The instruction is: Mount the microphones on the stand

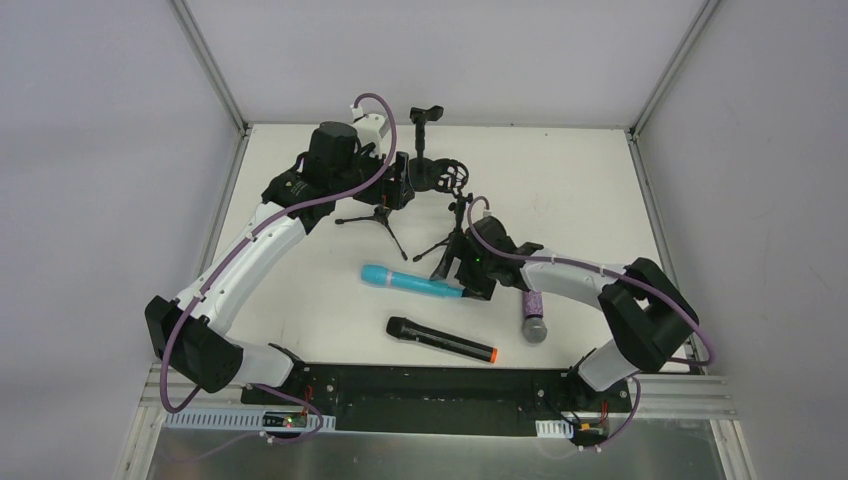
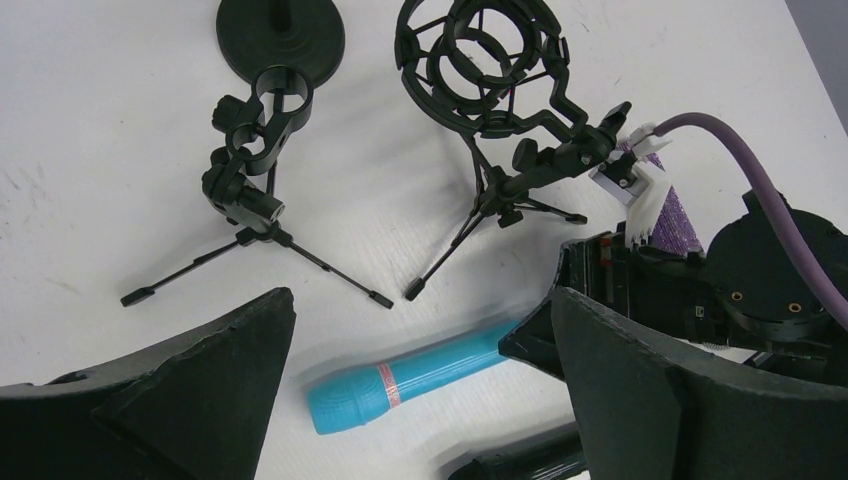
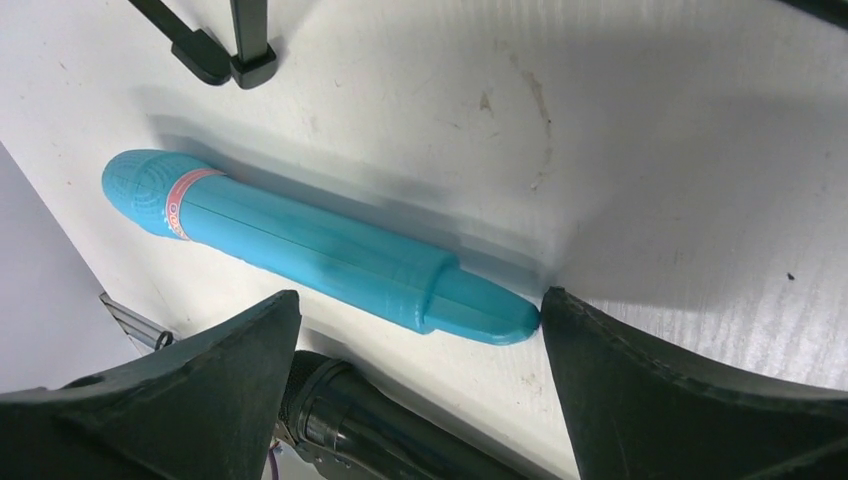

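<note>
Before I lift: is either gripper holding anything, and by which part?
Nothing held: left gripper and right gripper both open; turquoise microphone lies free beneath the right one.

The turquoise microphone [image 3: 320, 250] looks like matt moulded plastic. Its head is finely ribbed in a mesh pattern, and a glossier pinkish band circles the neck. The table [image 3: 650, 150] has a white matt top, faintly grained and marked with grey scuffs. Right of the table's centre, the purple microphone [image 1: 534, 318] has a glittery body and a silver mesh head, possibly metal, though it is too small to be sure. The black microphone [image 1: 440, 340], toward the near edge, is smooth and slightly shiny, with an orange ring. The stands [image 2: 243, 195] are matt black. The fingers [image 3: 200, 390] of the right gripper [image 3: 420, 295] are dull black and coarse-grained. A silver rail [image 1: 670, 398] along the near edge looks like brushed metal.
</note>
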You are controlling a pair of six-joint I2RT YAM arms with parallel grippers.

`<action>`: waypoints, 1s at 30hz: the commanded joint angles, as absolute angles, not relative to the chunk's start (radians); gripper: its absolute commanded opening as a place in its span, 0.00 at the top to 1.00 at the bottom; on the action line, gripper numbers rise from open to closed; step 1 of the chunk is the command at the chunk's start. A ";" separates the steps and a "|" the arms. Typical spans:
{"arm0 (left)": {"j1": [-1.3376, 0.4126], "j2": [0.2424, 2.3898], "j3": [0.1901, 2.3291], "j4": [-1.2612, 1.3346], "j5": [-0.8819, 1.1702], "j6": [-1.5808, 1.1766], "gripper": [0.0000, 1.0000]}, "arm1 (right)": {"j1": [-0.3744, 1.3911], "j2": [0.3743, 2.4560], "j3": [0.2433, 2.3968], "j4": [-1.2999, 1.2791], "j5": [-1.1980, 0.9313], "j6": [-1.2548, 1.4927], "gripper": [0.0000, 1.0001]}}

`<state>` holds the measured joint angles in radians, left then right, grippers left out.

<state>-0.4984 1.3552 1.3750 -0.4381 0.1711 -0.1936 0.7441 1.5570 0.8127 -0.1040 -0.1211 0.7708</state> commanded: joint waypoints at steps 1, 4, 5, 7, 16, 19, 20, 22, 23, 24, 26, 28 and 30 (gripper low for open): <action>-0.509 1.322 1.368 -0.407 0.157 -0.185 0.00 | 0.751 1.478 0.774 -0.044 -0.147 0.803 0.06; -0.509 1.322 1.367 -0.406 0.157 -0.185 0.00 | 0.750 1.441 0.762 -0.029 -0.146 0.811 0.05; -0.509 1.323 1.368 -0.406 0.157 -0.185 0.00 | 0.749 1.433 0.759 -0.027 -0.147 0.815 0.05; -0.509 1.323 1.367 -0.406 0.156 -0.184 0.00 | 0.741 1.420 0.750 -0.013 -0.165 0.828 0.04; -0.511 1.318 1.367 -0.405 0.156 -0.185 0.00 | 0.715 1.324 0.733 -0.104 -0.109 0.776 0.04; -0.511 1.313 1.367 -0.405 0.157 -0.183 0.00 | 0.694 1.264 0.736 -0.175 -0.070 0.737 0.04; -0.511 1.312 1.366 -0.405 0.158 -0.183 0.00 | 0.684 1.241 0.740 -0.201 -0.059 0.722 0.04; -0.511 1.311 1.366 -0.405 0.158 -0.183 0.00 | 0.656 1.194 0.745 -0.268 -0.036 0.689 0.04; -0.511 1.312 1.367 -0.405 0.159 -0.183 0.00 | 0.641 1.170 0.745 -0.290 -0.024 0.670 0.04; -0.511 1.313 1.367 -0.405 0.163 -0.184 0.00 | 0.619 1.140 0.746 -0.319 -0.011 0.651 0.04; -0.512 1.313 1.366 -0.405 0.164 -0.184 0.00 | 0.585 1.098 0.750 -0.378 0.039 0.614 0.04; -0.512 1.314 1.365 -0.404 0.163 -0.184 0.00 | 0.544 1.061 0.754 -0.440 0.075 0.584 0.04; -0.514 1.316 1.365 -0.404 0.165 -0.184 0.00 | 0.501 1.029 0.753 -0.485 0.100 0.554 0.04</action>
<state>-0.4988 1.3495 1.3746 -0.4377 0.1715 -0.1936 0.5625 1.0916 0.7361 -0.3317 0.0036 0.6441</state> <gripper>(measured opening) 0.995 0.958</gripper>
